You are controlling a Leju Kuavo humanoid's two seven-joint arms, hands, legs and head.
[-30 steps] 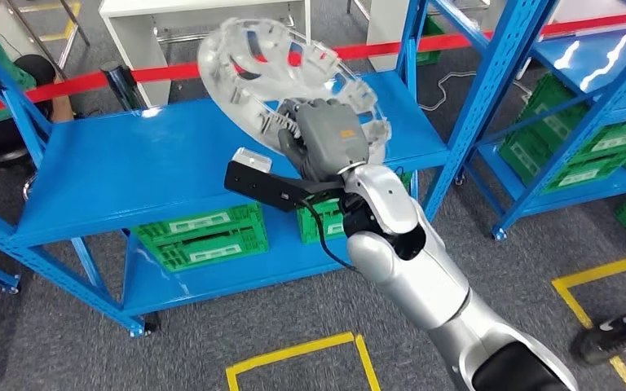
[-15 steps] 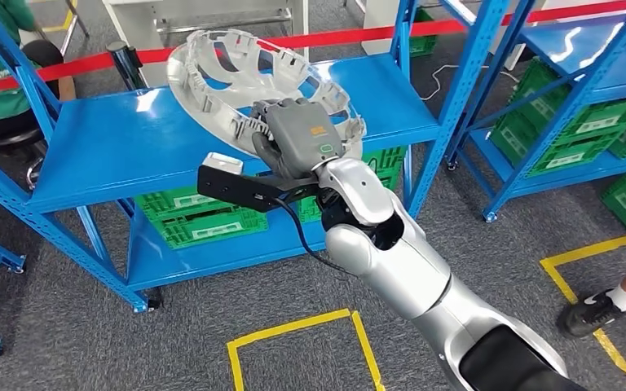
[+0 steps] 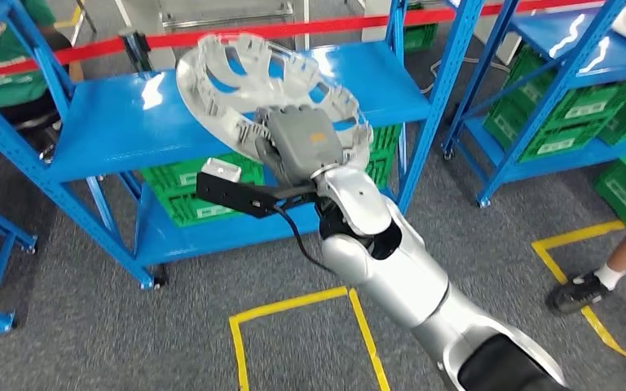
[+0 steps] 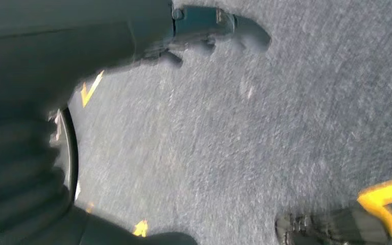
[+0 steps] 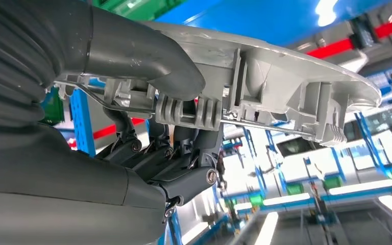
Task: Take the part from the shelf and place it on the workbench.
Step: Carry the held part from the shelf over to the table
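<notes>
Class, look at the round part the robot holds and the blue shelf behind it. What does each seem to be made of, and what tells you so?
Round part: likely moulded plastic, pale grey and slightly glossy; thin ribs and clip tabs line its rim.
Blue shelf: probably painted sheet metal, glossy; lamp glare shows on its flat deck.

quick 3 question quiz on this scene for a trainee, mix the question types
1. True or false: the right hand grips the grey wheel cover by its rim.
2. What fills the lower level of the blue shelf? A) green crates B) red boxes C) tyres
3. What colour are the floor markings?

Key: 1 true; 2 A; 3 yellow.
</notes>
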